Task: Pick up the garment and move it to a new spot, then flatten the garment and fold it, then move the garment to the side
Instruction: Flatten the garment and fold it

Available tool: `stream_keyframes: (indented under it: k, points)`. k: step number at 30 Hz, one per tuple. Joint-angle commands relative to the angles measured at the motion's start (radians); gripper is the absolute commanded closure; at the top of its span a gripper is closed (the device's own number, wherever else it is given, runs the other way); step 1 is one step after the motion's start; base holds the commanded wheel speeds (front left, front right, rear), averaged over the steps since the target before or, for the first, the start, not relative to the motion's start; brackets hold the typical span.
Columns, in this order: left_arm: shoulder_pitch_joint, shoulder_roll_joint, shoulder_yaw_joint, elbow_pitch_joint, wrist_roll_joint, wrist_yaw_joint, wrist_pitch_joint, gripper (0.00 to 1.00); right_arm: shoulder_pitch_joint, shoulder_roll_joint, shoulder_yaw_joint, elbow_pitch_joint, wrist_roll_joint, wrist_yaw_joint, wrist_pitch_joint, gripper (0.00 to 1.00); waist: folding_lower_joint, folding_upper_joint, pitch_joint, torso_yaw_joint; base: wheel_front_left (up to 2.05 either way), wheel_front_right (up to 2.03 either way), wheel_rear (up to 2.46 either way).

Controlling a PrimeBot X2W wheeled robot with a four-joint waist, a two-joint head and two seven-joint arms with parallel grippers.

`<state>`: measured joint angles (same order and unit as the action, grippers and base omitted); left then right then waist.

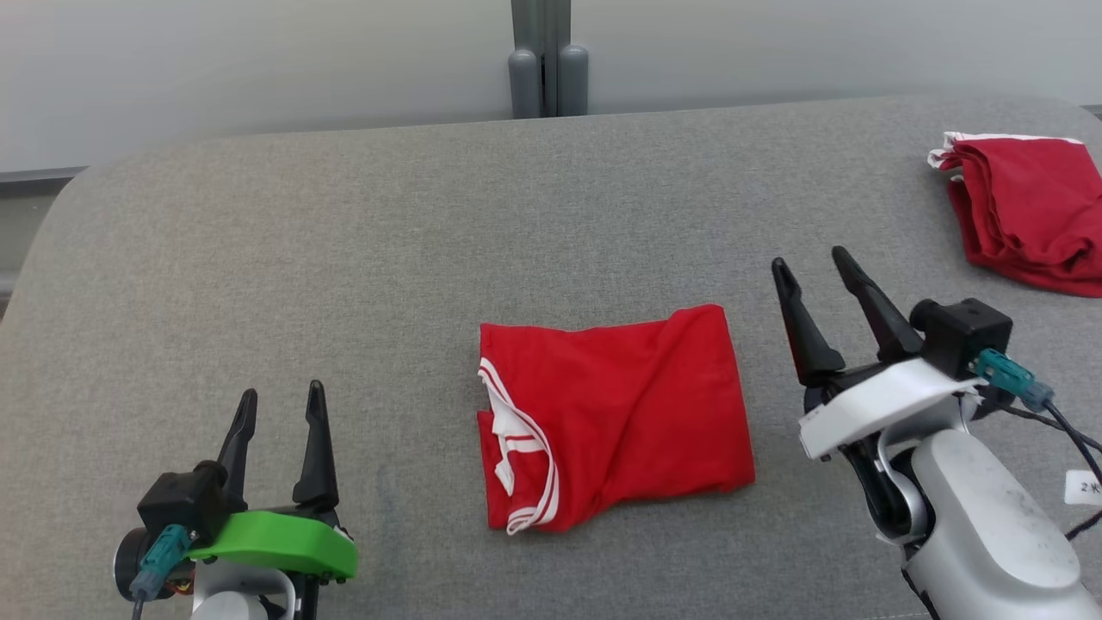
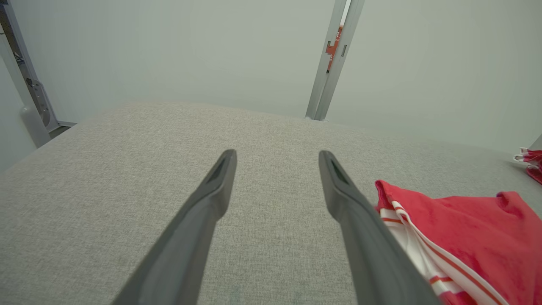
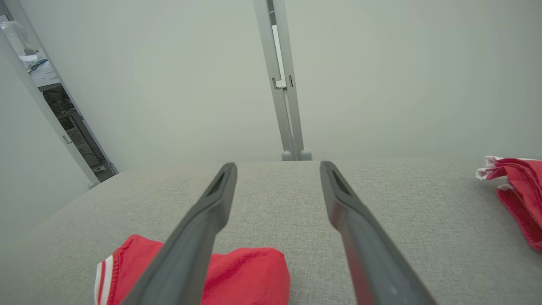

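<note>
Red garment (image 1: pixel 616 413), folded into a rough rectangle, lies flat mid-table on the grey fabric surface (image 1: pixel 344 258), between the two grippers and toward the near edge. White-striped trim runs along its left side. The top and right edges are plain red, with a few creases. It looks like thin soft jersey: light, floppy, no stiffness, so it will probably sag and may come unfolded if lifted by one layer. On this cloth top it likely drags rather than slides. Best hold, as I judge it: pinch through all layers at the left and right edges together, to keep the fold. Left gripper (image 1: pixel 282 389) sits low to its left, fingers spread, nothing between them, clear of the cloth. Right gripper (image 1: pixel 809 257) is just right of the garment's far right corner, fingers also spread, empty, not touching. A second red pile (image 1: pixel 1024 211) is bunched at the far right, well apart. The fold looks done; moving it aside seems to be what's left.
</note>
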<state>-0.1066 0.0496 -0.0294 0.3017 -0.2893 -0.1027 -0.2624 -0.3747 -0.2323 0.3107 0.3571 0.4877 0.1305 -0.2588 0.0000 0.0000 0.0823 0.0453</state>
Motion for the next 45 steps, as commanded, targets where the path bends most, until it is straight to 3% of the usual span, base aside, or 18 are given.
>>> stream_keyframes:
  k: [1,11,28,36,45]
  points:
    - [0.015,0.002,0.007,-0.003,0.011,-0.002,-0.003,0.0,0.04,0.004,-0.025,-0.025,-0.016,0.0,-0.007,0.0,0.0,0.0,-0.007,-0.011,0.0,0.0,0.0]
    - [0.038,0.002,0.026,-0.014,0.026,-0.008,-0.003,0.0,0.247,0.048,-0.185,-0.238,-0.15,0.0,-0.007,0.0,0.0,0.0,-0.014,-0.039,0.0,0.0,0.0]
    - [0.056,0.002,-0.011,-0.031,0.045,-0.015,-0.003,0.0,0.37,0.129,-0.266,-0.299,-0.255,0.0,-0.007,0.0,0.0,0.0,-0.016,-0.036,0.0,0.0,0.0]
    - [0.063,0.003,-0.219,-0.008,0.084,-0.028,-0.003,0.0,0.345,0.128,-0.266,-0.293,-0.269,0.0,-0.007,0.0,0.0,0.0,-0.003,-0.036,0.0,0.0,0.0]
    - [0.041,0.017,-0.429,0.063,0.017,-0.029,-0.003,0.0,0.328,0.127,-0.249,-0.277,-0.27,0.0,-0.007,0.0,0.0,0.0,0.021,-0.066,0.0,0.0,0.0]
